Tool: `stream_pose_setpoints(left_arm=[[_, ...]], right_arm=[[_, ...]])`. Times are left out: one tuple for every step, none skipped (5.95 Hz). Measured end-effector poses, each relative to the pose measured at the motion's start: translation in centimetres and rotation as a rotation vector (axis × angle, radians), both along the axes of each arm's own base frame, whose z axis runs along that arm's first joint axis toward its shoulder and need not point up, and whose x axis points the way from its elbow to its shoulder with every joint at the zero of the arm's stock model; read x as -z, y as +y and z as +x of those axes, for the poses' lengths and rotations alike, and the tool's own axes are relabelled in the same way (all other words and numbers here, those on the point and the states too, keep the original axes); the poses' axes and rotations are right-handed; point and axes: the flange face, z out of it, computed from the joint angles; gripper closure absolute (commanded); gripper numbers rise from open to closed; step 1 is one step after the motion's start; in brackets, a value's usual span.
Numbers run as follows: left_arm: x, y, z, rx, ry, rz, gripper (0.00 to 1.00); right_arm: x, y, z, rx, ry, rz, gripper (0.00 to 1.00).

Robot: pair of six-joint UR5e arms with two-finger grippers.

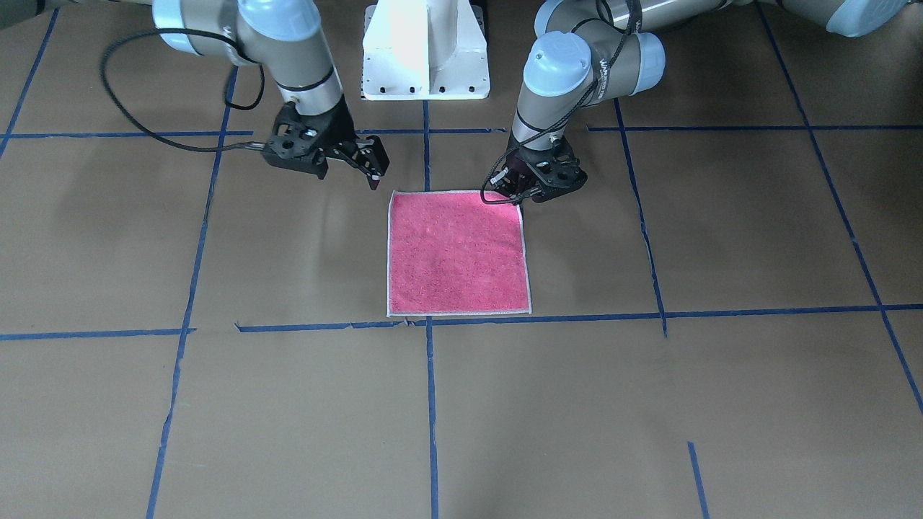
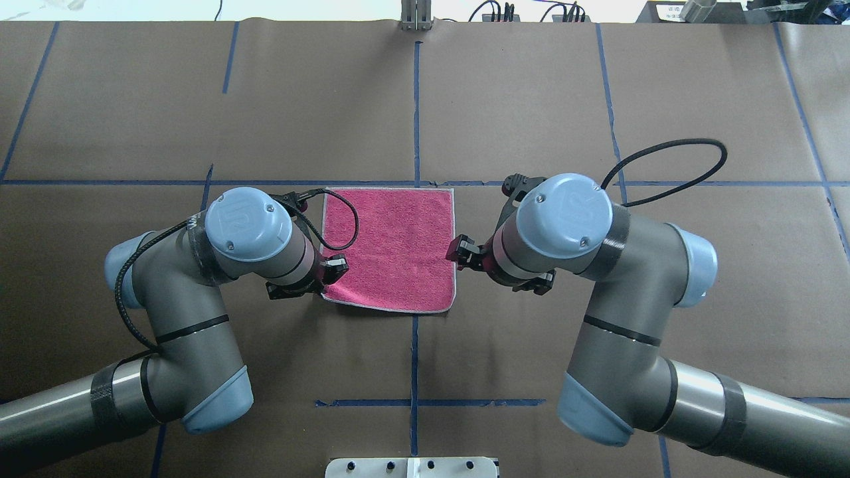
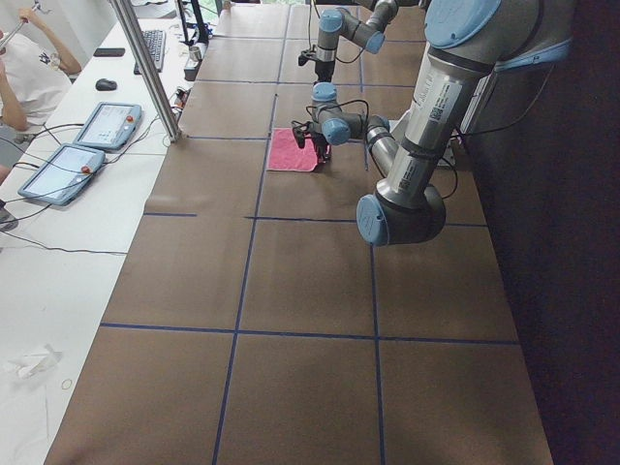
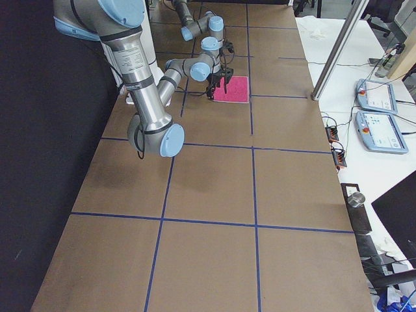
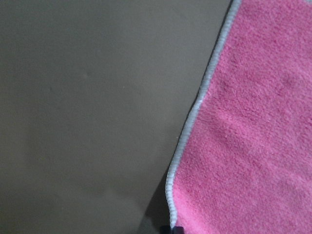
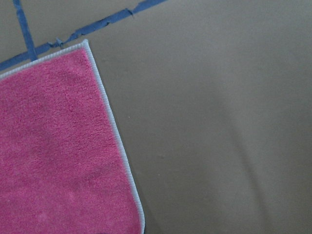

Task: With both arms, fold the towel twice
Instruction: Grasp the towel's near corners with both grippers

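Note:
The towel [image 1: 458, 252] lies flat and unfolded on the brown table, pink face up, with its whitish border all around. It also shows in the overhead view [image 2: 392, 249]. My left gripper [image 1: 523, 193] is low at the towel's corner nearest the robot on my left side, and it looks open. The left wrist view shows that towel edge [image 5: 195, 117] very close. My right gripper [image 1: 364, 167] is open and hangs above the table just off the opposite near corner, apart from the cloth. It also shows in the overhead view [image 2: 463, 253]. The right wrist view shows the towel's far corner [image 6: 85, 46].
The white pedestal base [image 1: 425, 50] stands behind the towel. Blue tape lines [image 1: 548, 317] divide the brown paper table. A metal pole [image 3: 145, 68], tablets [image 3: 58, 172] and an operator [image 3: 29, 58] are on the side bench beyond the table's far edge.

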Motion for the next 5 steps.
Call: stream_pose_setpoints(left_arm=[[0.0, -0.1, -0.1, -0.001, 0.002, -0.002, 0.98], [0.1, -0.1, -0.1, -0.006, 0.006, -0.007, 0.98], [0.0, 0.0, -0.1, -0.01, 0.007, -0.011, 0.98], [0.0, 0.0, -0.2, -0.011, 0.007, -0.013, 0.98], [0.0, 0.0, -0.2, -0.011, 0.007, -0.013, 0.98]], right_arm=[[-0.4, 0.4, -2.6, -0.009, -0.008, -0.011, 0.1], [-0.3, 0.8, -4.9, -0.01, -0.005, -0.023, 0.15], [-0.3, 1.3, -6.3, -0.008, 0.003, -0.033, 0.23], [-0.5, 1.8, -7.1, -0.002, 0.01, -0.037, 0.31], [-0.8, 2.3, -7.4, 0.005, 0.014, -0.038, 0.44]])
